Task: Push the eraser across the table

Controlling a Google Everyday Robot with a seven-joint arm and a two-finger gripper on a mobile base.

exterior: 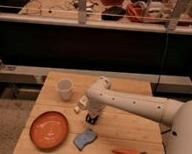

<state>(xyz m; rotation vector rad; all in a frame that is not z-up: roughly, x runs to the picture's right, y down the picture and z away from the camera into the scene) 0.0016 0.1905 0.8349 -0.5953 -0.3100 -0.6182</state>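
Observation:
My white arm reaches from the right over the light wooden table (125, 129). The gripper (91, 118) points down at the table's middle, its dark tip at or just above the surface. It is a little above the blue wavy sponge (84, 138) and below the white oblong block (82, 101). The black eraser does not show as a separate thing. It is either hidden under the gripper or merged with its dark tip.
A white cup (64, 88) stands at the back left. An orange plate (48, 129) lies at the front left. A carrot (128, 153) lies near the front edge at the right. Another light wooden table with clutter runs behind the table.

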